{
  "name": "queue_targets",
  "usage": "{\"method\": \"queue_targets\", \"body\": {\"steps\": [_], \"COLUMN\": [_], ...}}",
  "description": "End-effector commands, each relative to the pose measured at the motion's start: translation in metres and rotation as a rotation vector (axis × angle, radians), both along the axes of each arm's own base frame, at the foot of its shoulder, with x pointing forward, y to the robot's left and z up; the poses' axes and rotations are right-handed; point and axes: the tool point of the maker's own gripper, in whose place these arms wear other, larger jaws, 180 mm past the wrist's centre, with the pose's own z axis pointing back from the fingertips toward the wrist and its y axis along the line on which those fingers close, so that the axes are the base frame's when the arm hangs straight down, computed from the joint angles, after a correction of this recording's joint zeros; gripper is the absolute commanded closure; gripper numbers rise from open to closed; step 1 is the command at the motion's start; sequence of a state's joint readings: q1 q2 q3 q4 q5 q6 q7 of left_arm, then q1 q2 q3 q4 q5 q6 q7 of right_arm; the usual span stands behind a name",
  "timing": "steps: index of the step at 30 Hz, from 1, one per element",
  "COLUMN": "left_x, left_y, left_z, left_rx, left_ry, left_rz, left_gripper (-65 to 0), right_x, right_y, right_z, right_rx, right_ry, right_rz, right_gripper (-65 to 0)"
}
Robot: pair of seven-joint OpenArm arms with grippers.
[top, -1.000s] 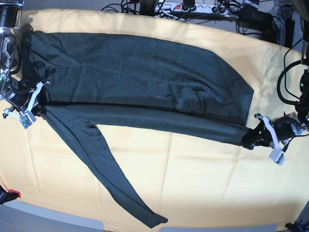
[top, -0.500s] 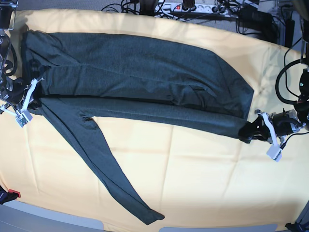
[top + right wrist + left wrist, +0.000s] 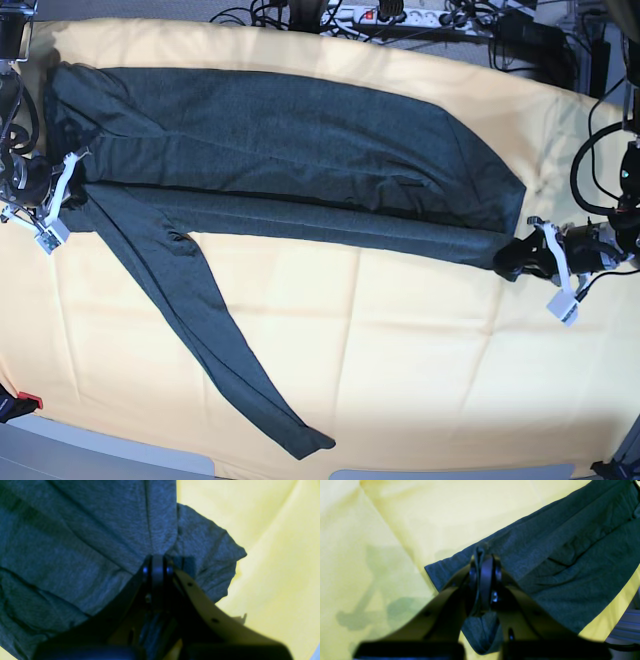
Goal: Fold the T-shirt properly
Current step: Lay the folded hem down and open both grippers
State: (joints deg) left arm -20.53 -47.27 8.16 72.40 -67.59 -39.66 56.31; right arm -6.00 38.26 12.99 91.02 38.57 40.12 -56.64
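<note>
The T-shirt [image 3: 280, 140], dark charcoal knit, lies stretched lengthwise across the back half of the table, its front edge folded over into a long band. One long sleeve [image 3: 200, 310] trails diagonally toward the front edge. My left gripper [image 3: 522, 258] is at the shirt's right end, shut on the hem corner; the left wrist view shows the left gripper [image 3: 483, 566] pinching the T-shirt [image 3: 557, 555]. My right gripper [image 3: 68, 192] is at the shirt's left end, and the right wrist view shows the right gripper [image 3: 156, 565] shut on bunched cloth of the T-shirt [image 3: 75, 542].
A yellow cloth [image 3: 400, 360] covers the whole table. Cables and a power strip [image 3: 400, 14] run along the back edge. The grey table front [image 3: 100, 452] shows at the bottom left, with a small red item [image 3: 27, 402] beside it.
Both grippers have moved slightly toward the back while holding the shirt's ends. The folded band has drawn straighter and shifted back, and the loose sleeve slid with it.
</note>
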Motion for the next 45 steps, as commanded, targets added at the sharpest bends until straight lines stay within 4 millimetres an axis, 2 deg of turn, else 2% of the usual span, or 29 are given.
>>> {"method": "queue_targets", "body": {"steps": [1,8,12,13,16,17,18,24,27,29,32,36,45], "left_x": [0.005,-0.011,-0.004,-0.001,0.003,0.003,0.004,0.004,0.003,0.003,0.003,0.003,0.003], "left_y": [0.005,0.005,0.005,0.005,0.003,0.003,0.003,0.004,0.004,0.004,0.003,0.002,0.002], "left_z": [0.014,-0.006,-0.001,0.002,0.006,0.007,0.008,0.007,0.007,0.007,0.008,0.008,0.008], "left_rx": [0.000,0.005,-0.016,-0.023,-0.038,-0.040,-0.041,-0.038,-0.040,-0.041,-0.054,-0.056,-0.056], "left_ry": [-0.036,0.017,-0.029,-0.045,-0.069,-0.072,-0.075,-0.074,-0.074,-0.074,-0.074,-0.074,-0.073], "left_rz": [-0.001,0.001,0.022,0.027,0.035,0.036,0.036,0.037,0.038,0.038,0.038,0.038,0.038], "left_gripper": [0.0,0.0,0.0,-2.7,-26.1,-32.4,-35.6,-36.0,-36.0,-36.0,-36.0,-36.0,-36.0], "right_x": [0.009,0.009,0.010,0.010,0.014,0.018,0.022,0.045,0.048,0.051,0.058,0.062,0.074], "right_y": [-0.009,-0.009,-0.008,-0.008,-0.009,-0.010,-0.012,-0.023,-0.016,-0.007,-0.001,0.013,0.024], "right_z": [0.016,0.016,0.016,0.017,0.021,0.026,0.032,0.090,0.112,0.119,0.119,0.104,0.073], "right_rx": [-0.029,-0.028,-0.026,-0.024,-0.029,-0.032,-0.036,0.030,0.165,0.237,0.286,0.321,0.383], "right_ry": [-0.039,-0.040,-0.043,-0.044,-0.057,-0.070,-0.087,-0.260,-0.332,-0.362,-0.410,-0.440,-0.443], "right_rz": [0.003,0.003,0.003,0.003,0.004,0.005,0.003,-0.040,-0.055,-0.058,-0.094,-0.127,-0.263], "right_gripper": [0.0,0.0,0.0,-4.9,-30.9,-35.8,-37.1,-37.1,-37.1,-37.1,-37.1,-37.1,-37.1]}}
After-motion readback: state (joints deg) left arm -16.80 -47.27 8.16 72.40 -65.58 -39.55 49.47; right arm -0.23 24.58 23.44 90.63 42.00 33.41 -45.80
